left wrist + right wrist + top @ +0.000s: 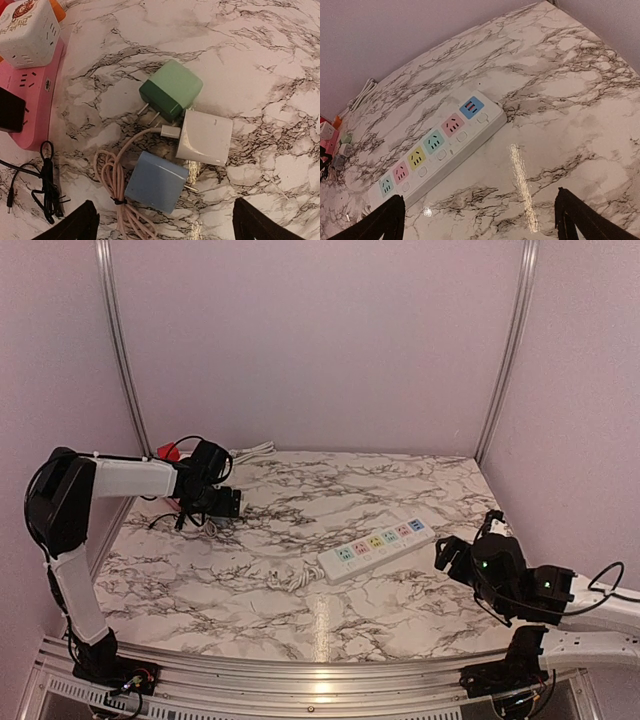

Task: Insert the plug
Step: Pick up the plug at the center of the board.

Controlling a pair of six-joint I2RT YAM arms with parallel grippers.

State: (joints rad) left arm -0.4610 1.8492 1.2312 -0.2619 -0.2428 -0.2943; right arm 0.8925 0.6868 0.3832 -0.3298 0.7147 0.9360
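Note:
Three plugs lie close together at the table's far left: a green plug (170,90), a white plug (205,137) with a cable in it, and a blue plug (156,181) with its prongs pointing right. My left gripper (165,220) hovers open above them, and the blue plug is nearest the gap between its fingers; from above the left gripper (215,502) sits at the far left. The white power strip (378,545) with several coloured sockets lies mid-table. My right gripper (480,215) stands open just right of the power strip (435,145), holding nothing.
A pink power strip (35,100) bearing a white cube socket (27,32) lies left of the plugs. A black cable (47,185) and a coiled pale cable (117,190) lie beside the blue plug. The strip's white cord (290,580) curls near its left end.

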